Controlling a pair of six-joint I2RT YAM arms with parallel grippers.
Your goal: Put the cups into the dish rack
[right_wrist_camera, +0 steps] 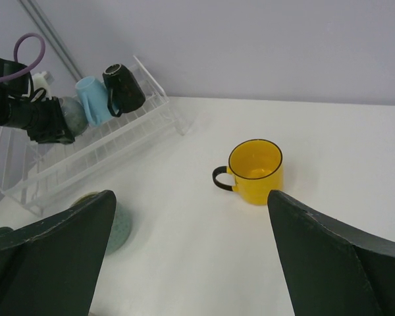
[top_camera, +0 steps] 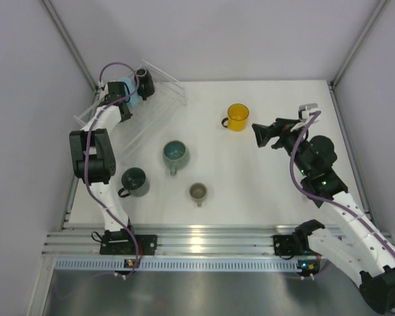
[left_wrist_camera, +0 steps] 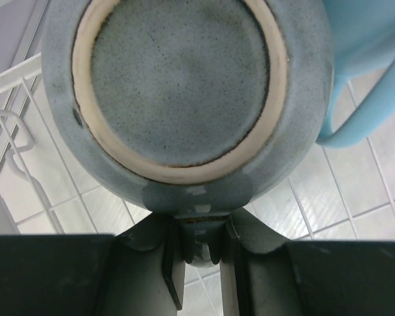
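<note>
Left wrist view: left end effector (left_wrist_camera: 197,253) clamps a speckled, glazed grey-blue mug (left_wrist_camera: 181,85), foot ring unglazed, at the white rack (left_wrist_camera: 13,85). Right wrist view: right end effector (right_wrist_camera: 187,204) gapes wide near the glossy yellow mug (right_wrist_camera: 255,170).

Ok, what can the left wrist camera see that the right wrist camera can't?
Only left wrist: the round bottom of the grey-blue speckled ceramic mug, pinched by the left fingers. Only right wrist: the black-handled yellow ceramic mug, the glossy black mug, and the wide-open right fingers. Both: that grey-blue mug, the light blue mug and the white wire dish rack.
</note>
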